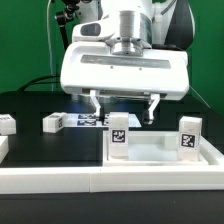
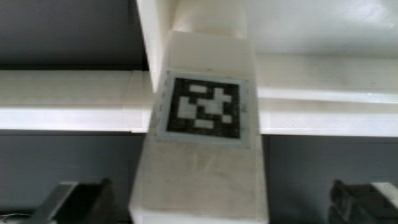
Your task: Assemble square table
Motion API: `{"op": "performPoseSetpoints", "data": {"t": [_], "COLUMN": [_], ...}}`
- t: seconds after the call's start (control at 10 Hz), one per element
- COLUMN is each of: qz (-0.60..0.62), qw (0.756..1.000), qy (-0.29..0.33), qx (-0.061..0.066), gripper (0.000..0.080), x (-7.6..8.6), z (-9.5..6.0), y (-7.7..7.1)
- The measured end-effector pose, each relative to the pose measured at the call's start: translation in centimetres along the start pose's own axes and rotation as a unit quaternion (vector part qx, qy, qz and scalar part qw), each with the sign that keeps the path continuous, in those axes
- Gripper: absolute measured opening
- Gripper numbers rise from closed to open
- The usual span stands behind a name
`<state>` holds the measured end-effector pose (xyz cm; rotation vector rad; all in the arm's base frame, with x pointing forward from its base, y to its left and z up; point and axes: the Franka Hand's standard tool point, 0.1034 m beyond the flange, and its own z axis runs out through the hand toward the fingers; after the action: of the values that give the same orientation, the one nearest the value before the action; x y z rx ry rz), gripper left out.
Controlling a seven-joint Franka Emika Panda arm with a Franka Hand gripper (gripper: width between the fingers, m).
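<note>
The square table top (image 1: 160, 153) lies at the front right, white with a raised rim. Two white legs stand upright on it, one at its left (image 1: 120, 136) and one at its right (image 1: 188, 136), each with a black-and-white tag. My gripper (image 1: 123, 108) hangs open just above the left leg, one finger to each side. In the wrist view this tagged leg (image 2: 205, 110) fills the middle, between my dark fingers (image 2: 71, 202), which are apart from it; my gripper (image 2: 217, 205) is open. The top's rim (image 2: 71, 115) runs across behind the leg. Three loose white pieces lie on the black surface at the exterior view's left.
The marker board (image 1: 88, 120) lies flat behind the gripper. A long white rail (image 1: 90, 182) borders the black surface along the front. A green wall stands behind, and cables hang at the back left.
</note>
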<state>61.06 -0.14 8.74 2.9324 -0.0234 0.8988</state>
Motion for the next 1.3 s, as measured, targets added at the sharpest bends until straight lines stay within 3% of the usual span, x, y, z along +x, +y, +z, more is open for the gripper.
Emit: {"op": "performPoseSetpoints", "data": {"t": [0.1, 0.2, 0.5, 0.9, 1.2, 1.3], "qz": [0.000, 0.000, 0.000, 0.003, 0.003, 0.007], "qw": [1.000, 1.000, 1.000, 1.000, 1.000, 0.997], "qy": [0.000, 0.000, -0.003, -0.007, -0.015, -0.076], "qx": [0.000, 0.000, 0.000, 0.003, 0.005, 0.019], "gripper": [0.0630, 0.0644, 0.0648, 0.0648, 0.0648, 0.0648], "x": [0.0, 0.0, 0.0, 1.3, 1.1, 0.0], "z": [0.0, 0.0, 0.0, -1.3, -1.1, -0.5], "y": [0.0, 0.0, 0.1, 0.8, 0.6, 0.4]}}
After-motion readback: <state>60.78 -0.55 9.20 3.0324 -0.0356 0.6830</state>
